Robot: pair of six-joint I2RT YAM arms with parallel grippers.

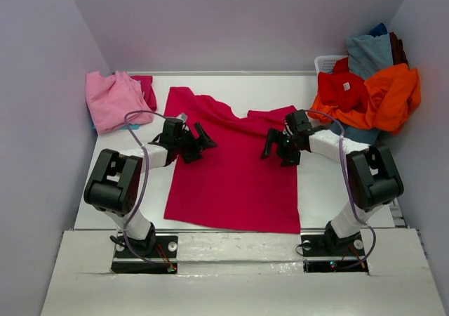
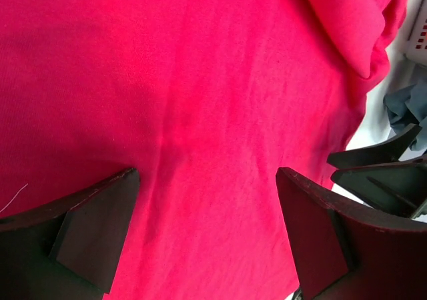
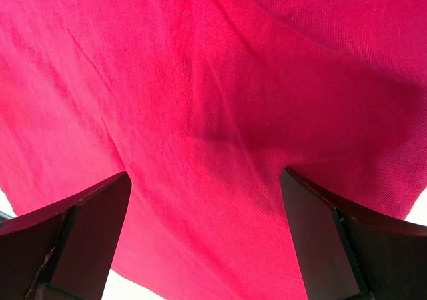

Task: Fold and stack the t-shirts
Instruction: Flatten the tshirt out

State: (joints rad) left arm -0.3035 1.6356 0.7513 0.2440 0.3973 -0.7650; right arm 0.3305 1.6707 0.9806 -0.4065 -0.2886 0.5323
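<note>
A crimson-magenta t-shirt (image 1: 231,168) lies spread flat on the white table (image 1: 316,189), collar toward the back. My left gripper (image 1: 200,144) hovers open over its left shoulder area, fingers (image 2: 100,213) wide apart with only red cloth (image 2: 207,147) between them. Over the shirt's right side my right gripper (image 1: 275,147) is open too, its fingers (image 3: 320,227) spread above the fabric (image 3: 213,113). A light pink t-shirt (image 1: 112,100) lies folded at the back left on a crimson one (image 1: 146,88). Orange (image 1: 393,95), red (image 1: 342,90) and grey-blue (image 1: 368,53) t-shirts are heaped at the back right.
The heap at the back right sits in a white basket (image 1: 326,63), which also shows at the edge of the left wrist view as the white basket (image 2: 419,27). Purple walls close in the table on three sides. Cables loop from both arms.
</note>
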